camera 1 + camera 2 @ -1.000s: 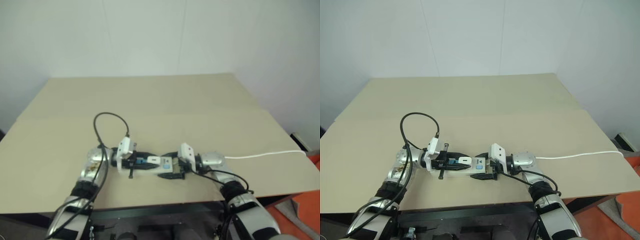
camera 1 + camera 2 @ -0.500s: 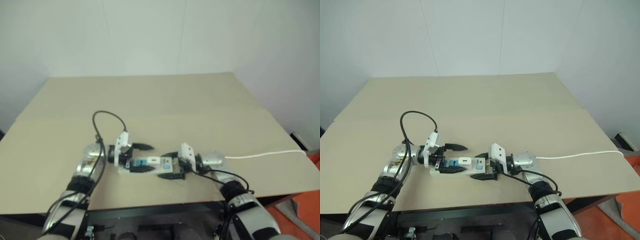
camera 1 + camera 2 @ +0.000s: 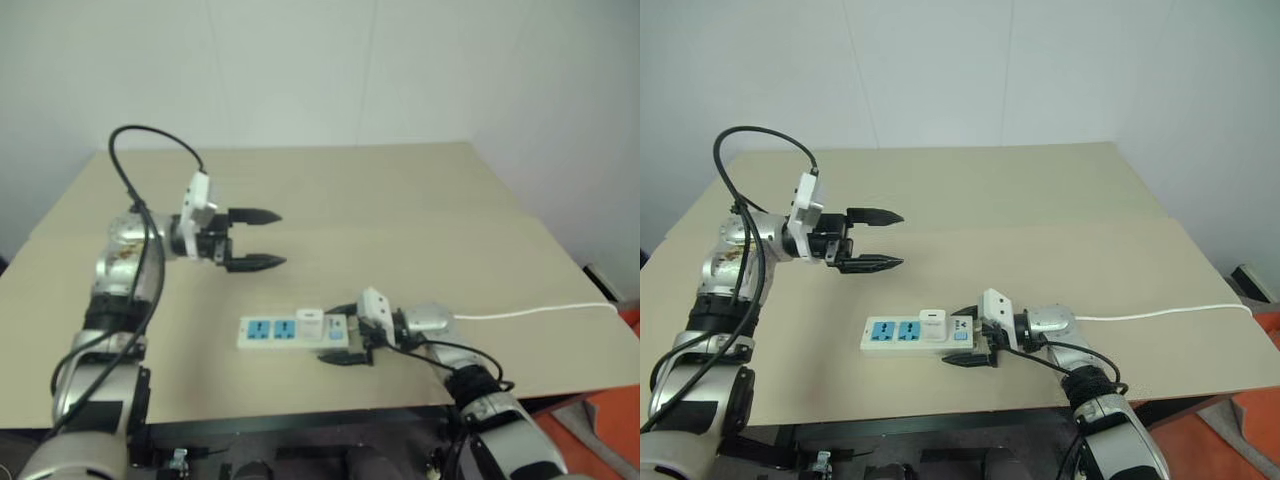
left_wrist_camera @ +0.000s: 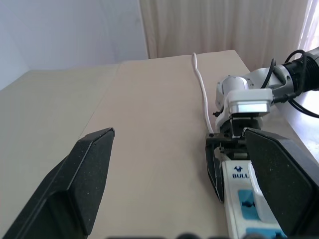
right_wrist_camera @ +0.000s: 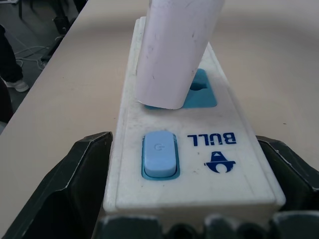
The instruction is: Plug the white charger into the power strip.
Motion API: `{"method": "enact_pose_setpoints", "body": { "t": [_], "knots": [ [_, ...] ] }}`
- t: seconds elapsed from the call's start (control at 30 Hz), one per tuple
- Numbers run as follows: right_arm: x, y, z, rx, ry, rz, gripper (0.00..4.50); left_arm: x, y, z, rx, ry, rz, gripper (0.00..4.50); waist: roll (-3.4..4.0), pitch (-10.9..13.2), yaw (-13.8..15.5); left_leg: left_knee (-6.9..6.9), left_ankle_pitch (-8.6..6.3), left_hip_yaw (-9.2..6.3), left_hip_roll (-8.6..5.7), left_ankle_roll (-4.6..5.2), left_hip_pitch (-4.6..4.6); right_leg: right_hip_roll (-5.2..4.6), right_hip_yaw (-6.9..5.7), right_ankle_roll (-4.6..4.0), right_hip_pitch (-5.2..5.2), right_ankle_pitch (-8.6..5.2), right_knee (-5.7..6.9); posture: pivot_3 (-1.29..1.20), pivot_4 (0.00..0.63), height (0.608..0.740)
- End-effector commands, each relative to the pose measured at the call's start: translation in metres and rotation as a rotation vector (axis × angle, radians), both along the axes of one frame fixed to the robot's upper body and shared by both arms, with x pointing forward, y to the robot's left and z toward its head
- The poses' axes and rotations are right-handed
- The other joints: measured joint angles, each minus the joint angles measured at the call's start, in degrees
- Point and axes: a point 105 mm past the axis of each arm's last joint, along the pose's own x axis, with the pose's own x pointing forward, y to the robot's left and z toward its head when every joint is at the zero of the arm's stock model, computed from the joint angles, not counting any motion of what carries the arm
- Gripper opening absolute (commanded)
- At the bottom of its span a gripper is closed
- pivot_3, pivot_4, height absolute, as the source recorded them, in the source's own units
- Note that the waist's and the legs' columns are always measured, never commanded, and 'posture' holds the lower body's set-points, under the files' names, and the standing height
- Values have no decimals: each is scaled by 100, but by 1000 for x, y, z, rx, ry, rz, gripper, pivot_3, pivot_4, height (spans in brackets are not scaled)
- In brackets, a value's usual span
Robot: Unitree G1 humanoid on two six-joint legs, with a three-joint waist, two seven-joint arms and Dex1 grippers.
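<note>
The power strip (image 3: 902, 335) lies flat near the table's front edge, its thin white cord (image 3: 1160, 312) running off to the right. The white charger (image 3: 933, 322) stands in the blue socket beside the strip's switch (image 5: 159, 155); in the right wrist view the white charger (image 5: 177, 50) rises straight out of that socket. My right gripper (image 3: 962, 337) is open, one black finger on each side of the strip's switch end. My left gripper (image 3: 890, 240) hangs open and empty above the table, up and to the left of the strip.
The tan table (image 3: 1040, 210) stretches far back to a white wall. Its front edge runs just below the strip. A black cable (image 3: 760, 140) loops above my left arm. The floor shows past the table's right edge.
My left gripper opened off the white charger, then rose up and to the left, away from the strip. The charger stayed in its socket. The right arm has not moved.
</note>
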Motion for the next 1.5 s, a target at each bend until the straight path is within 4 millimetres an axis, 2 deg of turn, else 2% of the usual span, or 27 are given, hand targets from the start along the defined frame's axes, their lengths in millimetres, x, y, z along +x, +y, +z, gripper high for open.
{"method": "enact_pose_setpoints", "body": {
  "t": [0.03, 0.17, 0.37, 0.5, 0.63, 0.83, 1.07, 1.23, 1.5],
  "knots": [
    [-7, -3, -2, -10, 21, 20, 4469, 0, 6, 11, -16, -45, 9, 4500, 0, 0, 37, 0, 0, 1, 0, 0, -5, -1, 0, 0, -4, 0, -1, 0, 150, 740],
    [-7, -2, -2, -10, 23, 13, 4469, 0, 2, 9, -22, -42, 0, 4500, 0, 0, 99, 3, 0, 2, 0, 1, -39, -2, -1, 0, -38, 1, -1, 0, 150, 740],
    [-6, 1, -3, -6, 17, 6, 4469, -2, -2, 10, -18, -45, -24, 4500, 0, 0, 102, 5, 0, 2, 0, 1, -38, -2, -2, 0, -37, 2, 3, 0, 150, 740],
    [-6, 1, -1, 2, 12, 1, 4469, -9, -8, 2, 14, -41, -60, 4500, 0, 0, 98, 5, 0, 2, 0, 1, -36, -2, -1, 0, -37, 2, 4, 0, 150, 740],
    [-5, 0, -2, -3, 10, -4, 4469, -26, -23, -32, 79, -1, -136, 4500, 1, 0, 98, 4, 0, 4, 0, 1, -34, -2, 2, -1, -34, 2, 4, 0, 150, 740],
    [-5, 2, -4, -4, 17, -9, 4469, -35, -44, -64, 42, 77, -154, 4500, -2, 1, 111, 16, 0, 2, 0, 0, -34, -2, 0, -3, -35, 4, 19, 0, 150, 740],
    [-4, 5, -6, -4, 31, -10, 4469, -38, -54, -78, 35, 110, -149, 4500, -2, 1, 91, 16, 0, 4, 0, 1, -19, 2, 6, -2, -34, 2, 38, 0, 150, 740],
    [-5, 6, -8, -6, 42, 1, 3433, -39, -55, -80, 42, 118, -154, 4500, -2, 1, 95, 18, 0, 6, -1, 1, -18, 2, 7, -2, -31, 3, 37, 0, 150, 740],
    [-5, 8, -10, -17, 46, 11, 3437, -47, -58, -97, 82, 140, -186, 4500, -2, 1, 87, 18, 0, 6, 0, 1, -9, 2, 8, -2, -28, 3, 43, 0, 150, 740]
  ]
}}
